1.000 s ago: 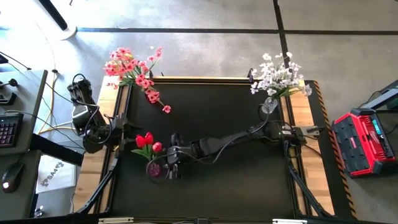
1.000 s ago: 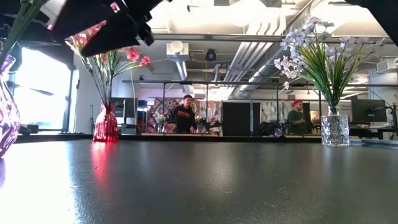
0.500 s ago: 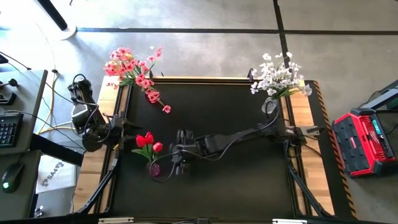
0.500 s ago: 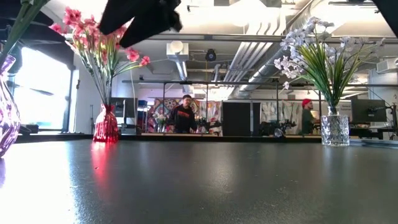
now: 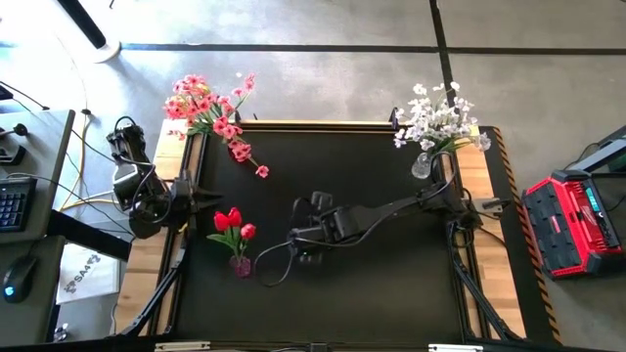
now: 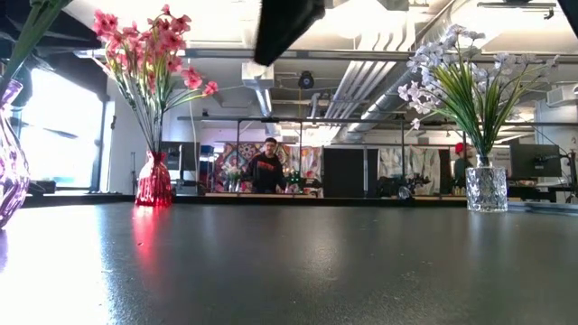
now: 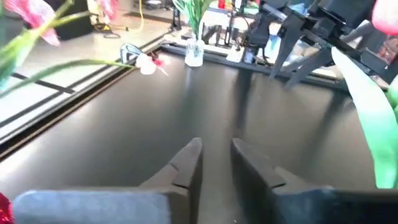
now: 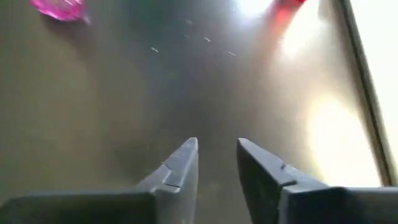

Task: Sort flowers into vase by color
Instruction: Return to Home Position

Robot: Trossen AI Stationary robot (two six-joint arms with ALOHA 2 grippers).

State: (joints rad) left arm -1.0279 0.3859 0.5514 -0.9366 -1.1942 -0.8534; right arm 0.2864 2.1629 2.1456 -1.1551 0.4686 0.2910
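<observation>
Violet glass is my landmark here: the violet vase (image 5: 241,265) stands on the black table (image 5: 372,303) over toward the left arm's side. The red flowers (image 5: 232,223) stand in its neck, their long stems rising more or less straight up, so nothing of them lies across the table. The pink flowers (image 5: 207,108) fill the red vase (image 6: 153,181) at the far corner on the left arm's side. The white flowers (image 5: 437,119) fill the clear vase (image 6: 487,188) at the far corner on the right arm's side. From that I judge the sorting done, with only the retreat to rest left. The right claw (image 8: 217,146) hangs over the middle of the table on its outstretched arm, fingers parted by a narrow gap and gripping nothing. Its wrist camera shows bare table beneath it and the violet vase off at the frame's edge. The relation that matters is this: the vase lies from this claw toward the left arm's side, apart from it, while the right arm's base sits at the opposite edge. Folding home should therefore carry the claw directly away from the stems. What I would watch is what looks like a loop of cable (image 5: 272,272) under that arm, hanging near the vase. The left claw (image 7: 214,146) sits at its own edge, pointing across the table, also slightly open and empty. It is the nearer of the two to the red flowers, whose leaf (image 7: 367,124) shows just beside it.
</observation>
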